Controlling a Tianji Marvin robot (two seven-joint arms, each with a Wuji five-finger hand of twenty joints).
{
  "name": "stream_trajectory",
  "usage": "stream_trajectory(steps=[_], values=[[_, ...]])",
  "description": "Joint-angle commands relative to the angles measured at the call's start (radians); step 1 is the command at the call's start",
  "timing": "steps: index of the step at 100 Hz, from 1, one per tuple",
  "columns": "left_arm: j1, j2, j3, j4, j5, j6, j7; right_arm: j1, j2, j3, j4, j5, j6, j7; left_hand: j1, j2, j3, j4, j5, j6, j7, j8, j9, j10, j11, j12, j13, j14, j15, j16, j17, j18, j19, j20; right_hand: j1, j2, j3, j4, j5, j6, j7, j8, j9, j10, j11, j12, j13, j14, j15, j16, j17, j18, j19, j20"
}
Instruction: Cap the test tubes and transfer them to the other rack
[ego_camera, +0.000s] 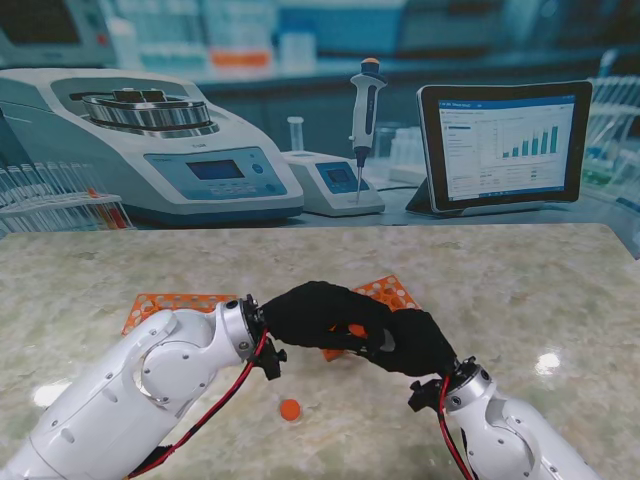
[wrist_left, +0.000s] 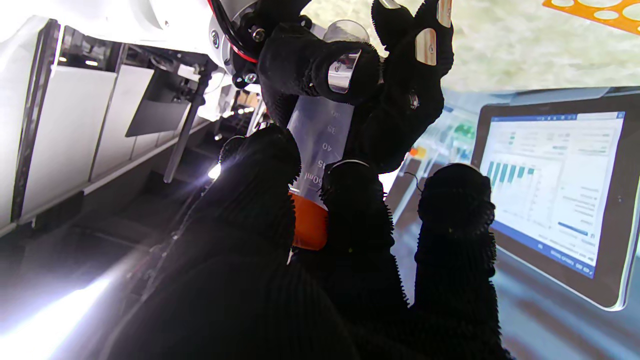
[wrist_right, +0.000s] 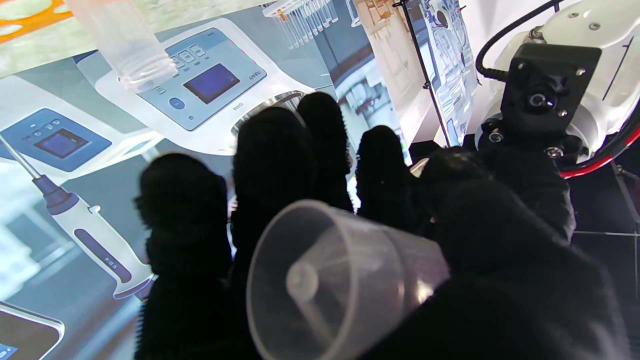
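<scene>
Over the table's middle, my two black-gloved hands meet. My right hand (ego_camera: 418, 344) is shut on a clear graduated test tube (wrist_left: 320, 132), whose conical tip (wrist_right: 340, 280) points back at the right wrist camera. My left hand (ego_camera: 305, 312) is shut on an orange cap (wrist_left: 310, 222), which sits at the tube's mouth. A sliver of that cap (ego_camera: 357, 330) shows between the hands. One orange rack (ego_camera: 165, 304) lies behind my left forearm. A second orange rack (ego_camera: 388, 291) lies behind the hands. Another uncapped tube (wrist_right: 125, 42) stands in a rack.
A loose orange cap (ego_camera: 290, 409) lies on the marble table (ego_camera: 520, 290) near me, between my arms. At the far edge stand a centrifuge (ego_camera: 150, 140), a small device (ego_camera: 335, 180) with a pipette (ego_camera: 365, 110), and a tablet (ego_camera: 505, 140).
</scene>
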Motion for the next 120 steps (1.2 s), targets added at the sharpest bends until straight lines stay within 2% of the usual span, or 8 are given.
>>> stream_trajectory(steps=[1, 18, 22, 28, 56, 78, 87, 120], values=[[0.002, 0.000, -0.007, 0.022, 0.004, 0.008, 0.000, -0.012, -0.009, -0.012, -0.030, 0.004, -0.018, 0.001, 0.176, 0.218, 0.274, 0.043, 0.034, 0.049, 0.179, 0.094, 0.193, 0.019, 0.473, 0.023, 0.047, -0.093, 0.042, -0.018, 0.037, -0.028, 0.068, 0.036, 0.072, 0.105, 0.041, -0.019, 0.029, -0.131, 0.000, -0.024, 0.053, 0.022, 0.021, 0.013, 0.008, -0.072, 0.028, 0.000, 0.011, -0.018, 0.023, 0.021], [0.004, -0.005, -0.011, 0.024, 0.004, -0.003, 0.019, -0.015, -0.010, -0.012, -0.034, 0.022, -0.020, 0.016, 0.176, 0.205, 0.304, 0.043, 0.036, 0.052, 0.210, 0.124, 0.205, 0.017, 0.509, 0.025, 0.086, -0.095, 0.061, -0.044, 0.108, -0.023, 0.094, 0.017, 0.132, 0.046, -0.066, -0.022, -0.013, -0.144, 0.073, -0.164, 0.016, 0.029, 0.001, 0.007, 0.003, -0.030, -0.071, -0.034, -0.052, 0.017, -0.033, 0.017], [0.003, -0.006, -0.011, 0.024, 0.002, -0.004, 0.022, -0.015, -0.010, -0.011, -0.035, 0.026, -0.020, 0.019, 0.175, 0.202, 0.314, 0.042, 0.040, 0.061, 0.219, 0.134, 0.208, 0.032, 0.527, 0.031, 0.110, -0.038, 0.047, -0.059, 0.126, -0.017, 0.096, 0.006, 0.134, 0.022, -0.081, -0.015, -0.019, -0.148, 0.077, -0.176, 0.006, 0.024, -0.003, 0.005, 0.002, -0.021, -0.098, -0.041, -0.066, 0.025, -0.044, 0.015], [0.003, -0.006, -0.013, 0.023, -0.006, -0.003, 0.021, -0.016, -0.009, -0.010, -0.037, 0.032, -0.018, 0.029, 0.176, 0.200, 0.321, 0.041, 0.041, 0.065, 0.222, 0.141, 0.211, 0.035, 0.535, 0.034, 0.121, -0.033, 0.036, -0.062, 0.139, -0.011, 0.096, -0.002, 0.130, -0.004, -0.098, -0.002, -0.030, -0.151, 0.079, -0.185, -0.015, 0.029, -0.013, 0.001, -0.002, -0.007, -0.143, -0.051, -0.093, 0.041, -0.060, 0.012], [0.004, 0.005, -0.026, 0.005, -0.086, 0.014, -0.045, -0.015, -0.005, -0.010, -0.039, 0.040, -0.004, 0.052, 0.175, 0.227, 0.310, 0.031, 0.028, 0.052, 0.278, 0.203, 0.170, 0.035, 0.572, 0.073, 0.061, -0.016, 0.045, -0.019, 0.062, 0.005, 0.030, 0.010, 0.069, -0.029, -0.160, 0.033, -0.135, -0.088, 0.037, -0.243, -0.120, 0.043, -0.063, -0.021, -0.052, 0.035, -0.327, -0.063, -0.221, 0.071, -0.127, -0.010], [0.005, 0.012, -0.037, -0.014, -0.119, 0.018, -0.075, -0.010, -0.004, -0.013, -0.035, 0.040, 0.010, 0.055, 0.176, 0.238, 0.307, 0.028, 0.022, 0.042, 0.303, 0.253, 0.152, 0.029, 0.584, 0.094, 0.033, -0.023, 0.046, -0.007, 0.036, 0.002, -0.007, 0.056, -0.039, -0.014, -0.112, 0.063, -0.144, -0.005, -0.205, -0.180, -0.226, 0.046, -0.122, -0.065, -0.160, 0.069, -0.464, -0.075, -0.366, 0.105, -0.202, -0.075], [0.010, 0.014, -0.048, -0.025, -0.133, 0.018, -0.085, -0.009, -0.002, -0.012, -0.034, 0.036, 0.015, 0.057, 0.176, 0.239, 0.308, 0.028, 0.025, 0.040, 0.303, 0.261, 0.154, 0.027, 0.585, 0.096, 0.033, -0.027, 0.044, -0.010, 0.036, 0.002, -0.014, 0.062, -0.097, 0.003, -0.081, 0.111, -0.157, 0.026, -0.310, -0.150, -0.278, 0.054, -0.154, -0.090, -0.221, 0.088, -0.515, -0.104, -0.443, 0.132, -0.230, -0.092], [0.030, 0.028, -0.092, -0.069, -0.171, 0.027, -0.140, -0.005, 0.001, -0.010, -0.032, 0.028, 0.031, 0.064, 0.176, 0.232, 0.310, 0.031, 0.058, 0.031, 0.304, 0.284, 0.165, 0.028, 0.580, 0.097, 0.036, -0.024, 0.040, -0.016, 0.040, 0.006, -0.038, 0.068, -0.157, 0.024, -0.132, 0.115, -0.233, 0.097, -0.445, -0.204, -0.409, 0.078, -0.238, -0.162, -0.375, 0.136, -0.616, -0.177, -0.620, 0.176, -0.266, -0.096]])
